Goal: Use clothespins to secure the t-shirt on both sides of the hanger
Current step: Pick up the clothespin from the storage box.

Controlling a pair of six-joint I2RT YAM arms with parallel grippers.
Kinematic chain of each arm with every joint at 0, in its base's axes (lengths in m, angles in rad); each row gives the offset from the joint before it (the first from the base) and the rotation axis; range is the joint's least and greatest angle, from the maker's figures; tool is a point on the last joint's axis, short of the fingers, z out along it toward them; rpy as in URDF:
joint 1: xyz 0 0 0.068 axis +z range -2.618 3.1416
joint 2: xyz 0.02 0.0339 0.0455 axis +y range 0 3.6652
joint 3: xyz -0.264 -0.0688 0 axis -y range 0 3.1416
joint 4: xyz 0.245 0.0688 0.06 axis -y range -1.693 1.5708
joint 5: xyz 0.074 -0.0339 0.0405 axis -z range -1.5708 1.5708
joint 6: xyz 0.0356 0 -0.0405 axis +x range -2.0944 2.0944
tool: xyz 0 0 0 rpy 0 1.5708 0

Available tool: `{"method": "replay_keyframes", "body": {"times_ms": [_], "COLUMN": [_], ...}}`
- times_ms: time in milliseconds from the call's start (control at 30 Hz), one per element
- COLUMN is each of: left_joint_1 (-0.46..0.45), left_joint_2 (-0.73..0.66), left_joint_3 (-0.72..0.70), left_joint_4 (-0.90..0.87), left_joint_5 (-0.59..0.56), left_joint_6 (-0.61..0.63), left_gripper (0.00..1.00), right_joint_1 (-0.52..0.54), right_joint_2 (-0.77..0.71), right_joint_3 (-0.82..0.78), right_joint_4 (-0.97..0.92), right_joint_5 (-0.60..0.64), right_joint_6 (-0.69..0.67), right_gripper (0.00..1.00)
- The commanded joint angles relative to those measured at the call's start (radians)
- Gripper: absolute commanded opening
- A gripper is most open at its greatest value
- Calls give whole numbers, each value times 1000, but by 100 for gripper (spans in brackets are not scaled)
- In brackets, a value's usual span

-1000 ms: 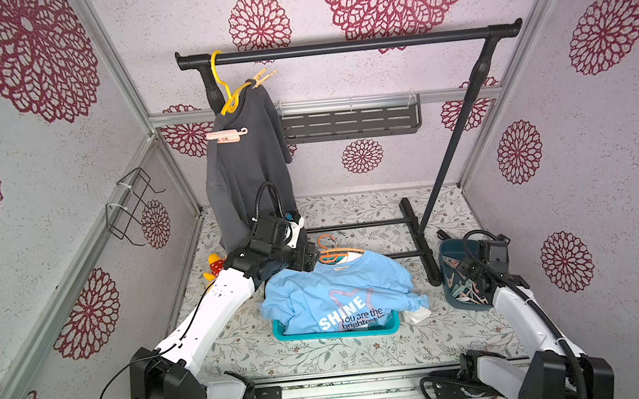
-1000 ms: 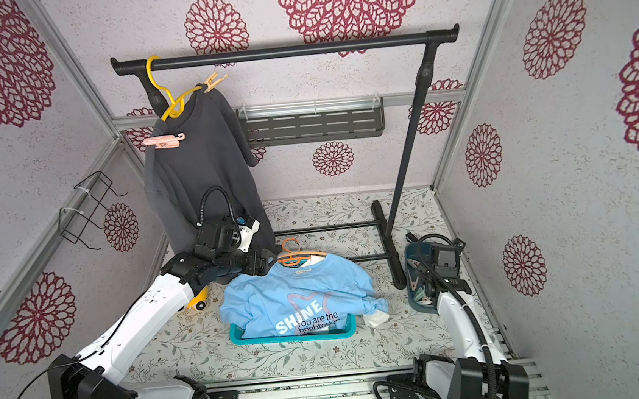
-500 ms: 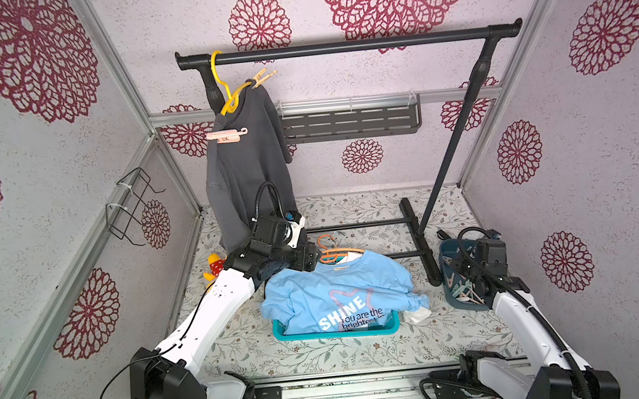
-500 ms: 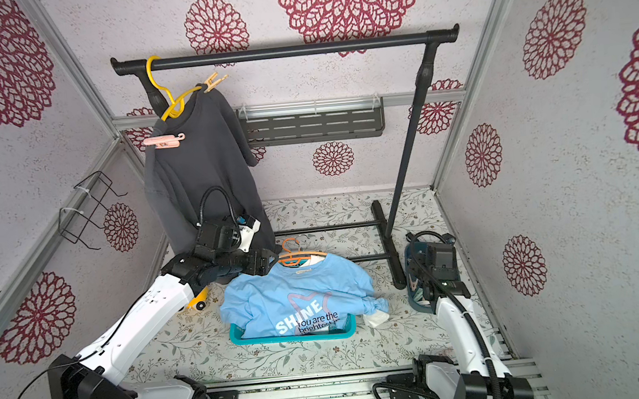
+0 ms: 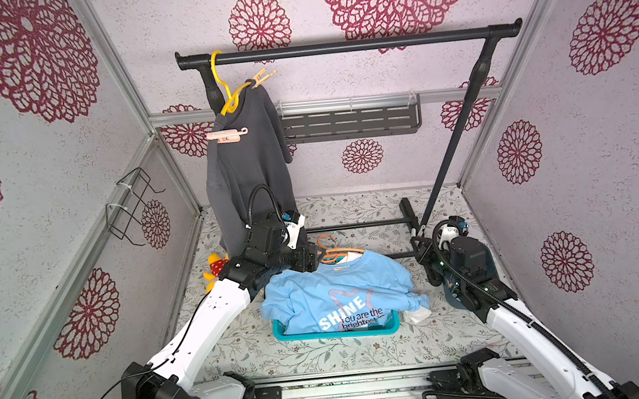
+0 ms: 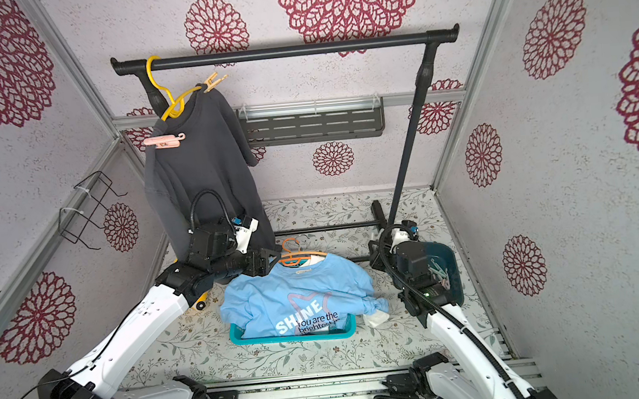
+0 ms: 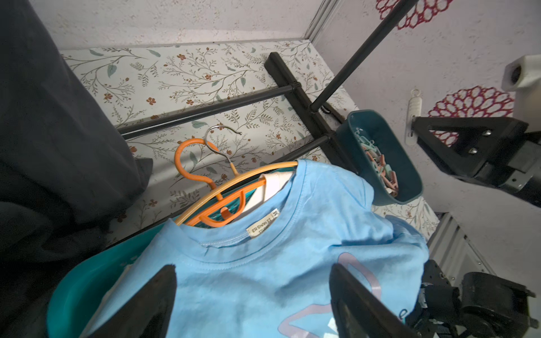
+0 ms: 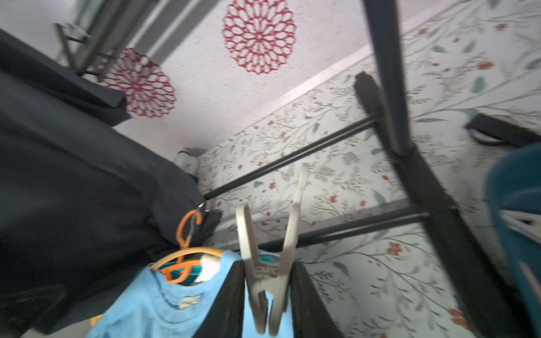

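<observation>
Since a moment ago the right tool (image 5: 423, 256) has come up out of the dark teal bin (image 6: 444, 254) and swung toward the foot of the clothes rack (image 5: 348, 45), while the left arm has moved only slightly. In both top views the blue t-shirt (image 5: 342, 293) lies heaped over a turquoise basket (image 5: 333, 332) in the middle of the flowered table (image 5: 244, 345). An orange hanger (image 5: 328, 247) sticks out of its collar at the far edge, and the left tool (image 5: 313, 258) hangs just beside that collar. A grey shirt (image 5: 248, 167) hangs from a yellow hanger (image 5: 221, 86) on the rail, with a peach clothespin (image 5: 264, 75) on one shoulder and a pink clothespin (image 5: 225, 136) on the other. In a top view more clothespins (image 6: 439, 273) sit in the bin. From the left wrist camera the left tool's two dark fingers (image 7: 146, 304) stand wide apart over the t-shirt's chest, holding nothing. The orange hanger and a slimmer tan hanger (image 7: 234, 181) poke out of the neck, and the bin of pegs sits beyond the sleeve. The right wrist camera is somewhat blurred. There the right tool is clamped on a whitish clothespin (image 8: 270, 272), whose two legs spread in a V away from the fingers, with the t-shirt's collar and both hangers close by.
</observation>
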Motion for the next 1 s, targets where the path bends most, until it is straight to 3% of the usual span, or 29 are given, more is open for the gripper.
{"method": "replay_keyframes", "body": {"times_ms": [0,300,433,967], "left_joint_1": [-48,-185,-233,-307], "left_joint_2": [-38,-24,-2,-2], "left_joint_3": [-47,-118,-139,-180], "left_joint_4": [159,378,465,554], "left_joint_5": [4,-228,-258,-293], "left_joint_6": [-47,-95,-130,-160], "left_gripper": [84,78,78,72], "right_joint_1": [83,324,412,511], "right_joint_2": [3,126,183,227], "right_joint_3": [16,67,107,106], "right_joint_4": [203,433,445,554], "right_joint_5": [21,119,181,268], "right_joint_6": [80,108,73,44], "right_gripper": [28,29,29,30]}}
